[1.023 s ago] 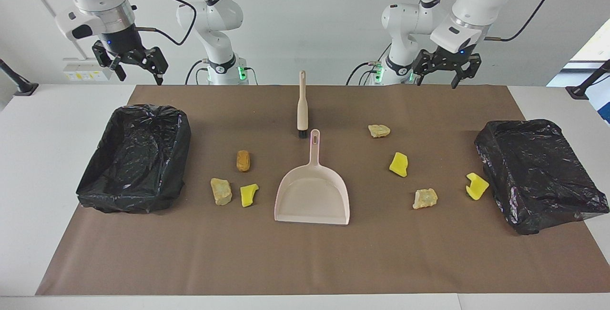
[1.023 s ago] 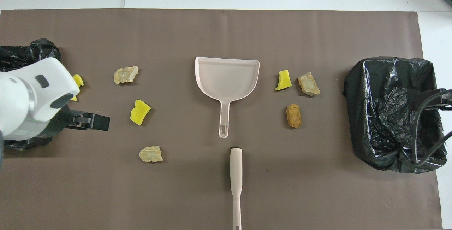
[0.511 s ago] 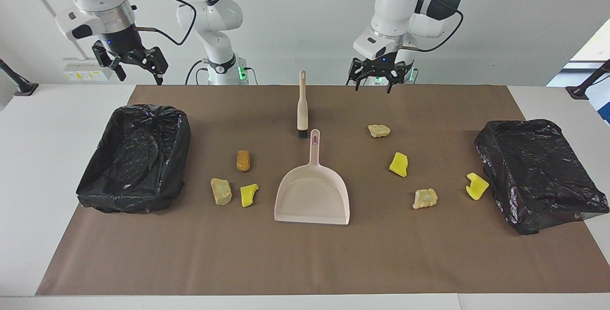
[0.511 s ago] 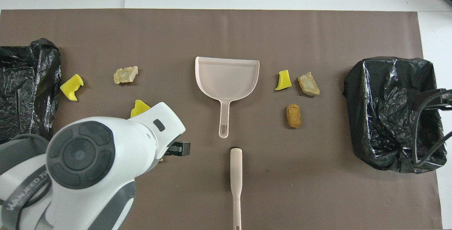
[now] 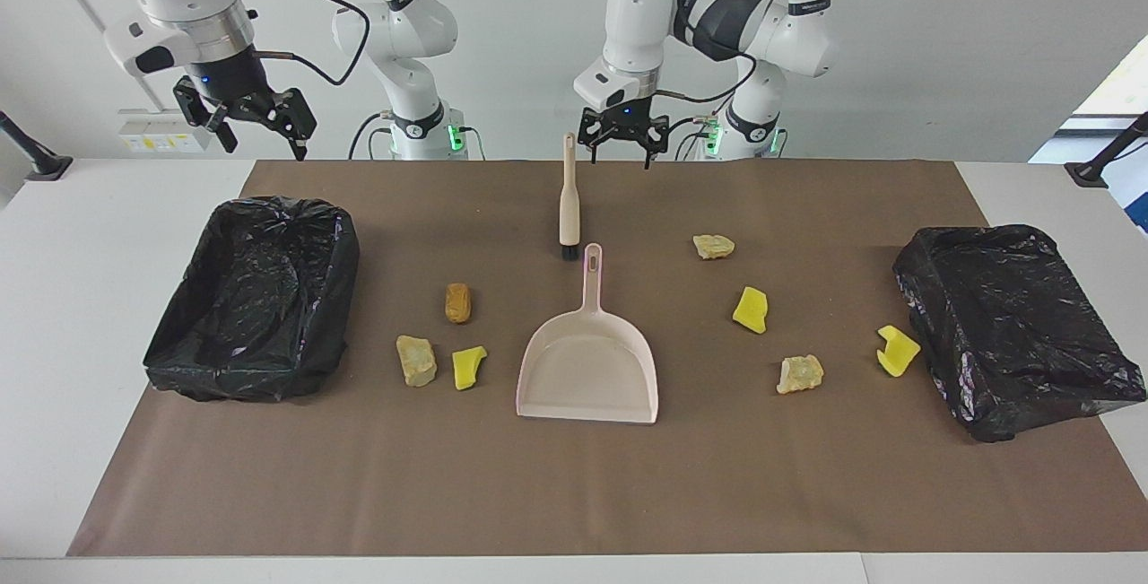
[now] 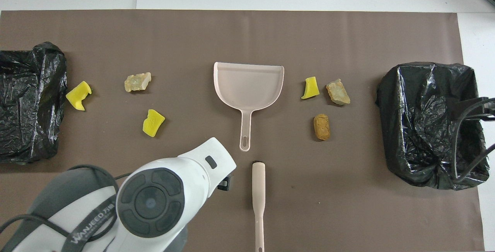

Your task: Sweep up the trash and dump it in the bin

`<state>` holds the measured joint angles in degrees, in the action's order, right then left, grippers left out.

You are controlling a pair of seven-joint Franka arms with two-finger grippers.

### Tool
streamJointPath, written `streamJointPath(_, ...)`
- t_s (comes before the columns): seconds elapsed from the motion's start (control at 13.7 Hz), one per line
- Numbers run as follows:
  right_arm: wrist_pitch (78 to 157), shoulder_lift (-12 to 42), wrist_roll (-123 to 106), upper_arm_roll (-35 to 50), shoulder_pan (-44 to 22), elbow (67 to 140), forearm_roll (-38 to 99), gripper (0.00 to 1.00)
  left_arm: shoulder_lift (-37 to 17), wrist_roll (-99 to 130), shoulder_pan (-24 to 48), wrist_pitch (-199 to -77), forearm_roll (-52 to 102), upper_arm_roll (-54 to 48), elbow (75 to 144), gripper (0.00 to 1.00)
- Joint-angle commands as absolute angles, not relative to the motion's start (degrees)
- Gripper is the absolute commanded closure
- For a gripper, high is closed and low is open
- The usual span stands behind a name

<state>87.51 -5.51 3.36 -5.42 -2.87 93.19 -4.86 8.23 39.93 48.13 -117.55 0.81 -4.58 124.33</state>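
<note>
Both grippers, left gripper [image 5: 622,144] and right gripper [image 5: 254,120], gape empty; the left arm's cable sleeve [image 6: 91,223] reads "WANJEED".

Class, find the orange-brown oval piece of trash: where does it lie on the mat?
The orange-brown oval lies between the dustpan and the black-lined bin at the right arm's end, nearer to the robots than the tan chunk and yellow wedge beside it.

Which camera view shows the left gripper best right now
The facing view. There the left gripper hangs open in full sight, raised beside the top of the brush handle. In the overhead view the arm's own white body covers it; only a dark tip pokes out beside the brush.
</note>
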Motion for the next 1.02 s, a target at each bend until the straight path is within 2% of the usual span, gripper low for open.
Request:
streamJointPath(0.0,87.63,-6.15,2.81,-5.36,-2.72,93.60,-4.13,0.00,6.33,43.15,53.60,-122.68,0.79,-3.43,127.87,0.00)
streamJointPath(0.51,88.24,-6.24,1.85,-4.14,-2.90,93.69,-3.70,0.00,2.20,44.65,60.72,-129.11,0.79,-3.43,131.39,0.00)
streamJointPath(0.66,90.52,-5.98,2.63,-3.52,-2.99,93.87,-1.24,0.00,-1.39,44.82,63.62,-130.42,0.79,-3.43,132.01,0.00)
streamJointPath(0.88,94.03,-3.17,4.82,-2.46,-3.25,93.69,0.52,0.00,-2.11,44.82,64.16,-130.34,0.36,-3.34,131.75,0.00)
streamJointPath(0.95,95.35,-2.21,6.31,-2.37,-3.60,93.60,1.57,0.00,-2.20,44.82,64.16,-130.43,0.35,-3.34,131.75,0.07)
